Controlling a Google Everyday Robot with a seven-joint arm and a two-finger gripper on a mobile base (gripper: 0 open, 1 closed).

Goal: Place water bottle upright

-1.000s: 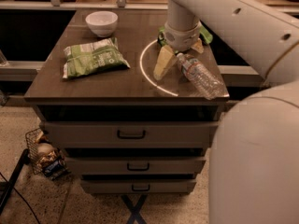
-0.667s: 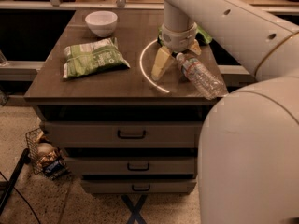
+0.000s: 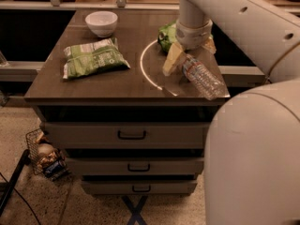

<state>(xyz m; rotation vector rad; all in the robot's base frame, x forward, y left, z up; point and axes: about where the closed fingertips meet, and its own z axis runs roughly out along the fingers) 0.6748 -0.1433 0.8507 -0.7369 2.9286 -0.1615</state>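
1. gripper point(image 3: 185, 59) is down low over the counter point(image 3: 93, 87), right-hand side, roughly midway between back edge and front edge.
2. it hangs off the arm point(image 3: 225, 13), which sweeps in from above the back right corner.
3. bottle point(image 3: 204, 78) is on its side, not upright, slanted across the counter.
4. its top end points up into the gripper, its base points out at the front right corner, reaching the right edge.
5. gripper sits right at the bottle's top end, and the claw is open, not clamped on it.
6. a white ring point(image 3: 142, 65) shows on the counter top, curving just left of the gripper.
7. one green bag point(image 3: 93, 57) lies flat near the left edge, well apart from the bottle.
8. a second green bag point(image 3: 165, 35) peeks out just behind the gripper, toward the back edge.
9. white bowl point(image 3: 101, 22) stands near the back left corner.
10. below the front edge, three drawers point(image 3: 131, 135) stacked.
11. on the floor by the lower left, a wire basket point(image 3: 44, 154) with odds and ends in it.
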